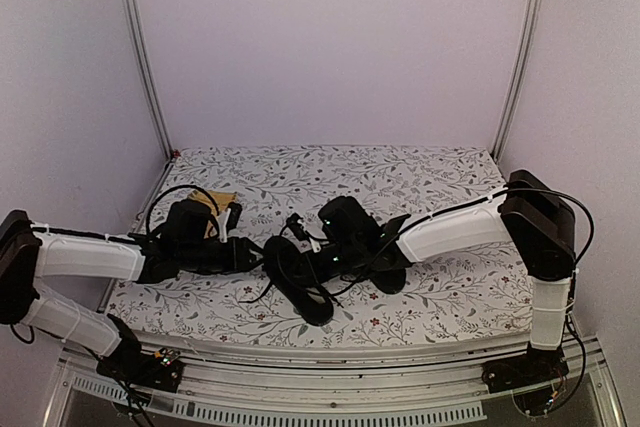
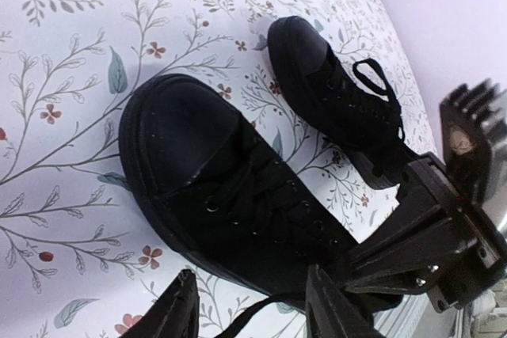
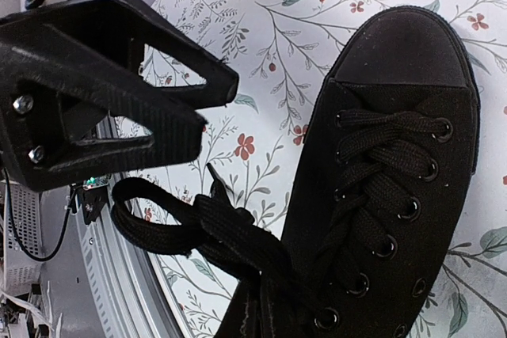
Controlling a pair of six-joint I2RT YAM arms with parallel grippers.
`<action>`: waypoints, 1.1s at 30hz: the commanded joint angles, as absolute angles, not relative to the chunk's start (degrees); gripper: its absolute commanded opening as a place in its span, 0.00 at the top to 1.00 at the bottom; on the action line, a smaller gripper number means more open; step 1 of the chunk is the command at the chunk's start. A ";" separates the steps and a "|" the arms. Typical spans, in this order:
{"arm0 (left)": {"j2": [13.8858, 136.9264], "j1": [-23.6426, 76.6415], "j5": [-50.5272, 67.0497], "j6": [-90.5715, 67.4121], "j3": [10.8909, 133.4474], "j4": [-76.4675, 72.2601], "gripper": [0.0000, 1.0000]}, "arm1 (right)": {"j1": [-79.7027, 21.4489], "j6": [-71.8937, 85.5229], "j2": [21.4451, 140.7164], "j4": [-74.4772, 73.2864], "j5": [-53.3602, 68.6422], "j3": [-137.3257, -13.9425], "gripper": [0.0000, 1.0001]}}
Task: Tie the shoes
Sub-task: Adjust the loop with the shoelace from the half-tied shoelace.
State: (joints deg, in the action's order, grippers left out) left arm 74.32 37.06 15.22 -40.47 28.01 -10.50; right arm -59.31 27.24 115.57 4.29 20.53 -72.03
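Left gripper (image 2: pixel 252 294) is hanging released over a loose lace (image 3: pixel 198 223) of the shoe (image 2: pixel 222 172) under both arms; right gripper (image 2: pixel 360 263) is sitting clenched, on what I cannot tell. Judging best: closing squarely on lace alone, not catching shoe fabric. Shoe is lying mid-table (image 1: pixel 420 177), long axis diagonal, toe seemingly pointing far-left toward the mat (image 1: pixel 222 203).

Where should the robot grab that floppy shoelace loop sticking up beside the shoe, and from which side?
Probably at the rounded end of the lace loop, farthest from the shoe. It stands up off the table, clear of the shoe's side, so come down from above on the side away from the shoe, pinching across the flat band.
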 commanded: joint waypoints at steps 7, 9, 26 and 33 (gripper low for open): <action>82.59 32.94 27.08 -37.75 28.15 -17.86 0.60 | -59.60 26.97 114.96 4.29 19.78 -71.38 0.98; 84.26 32.96 29.68 -36.79 28.37 -19.47 0.62 | -59.59 26.97 114.96 4.25 19.78 -71.38 0.98; 88.31 32.99 33.88 -35.54 29.26 -26.36 0.66 | -59.59 27.09 115.14 4.29 19.95 -71.62 0.98; 90.02 32.88 32.70 -34.66 29.98 -28.01 0.66 | -59.59 27.16 115.05 4.16 19.96 -71.49 0.98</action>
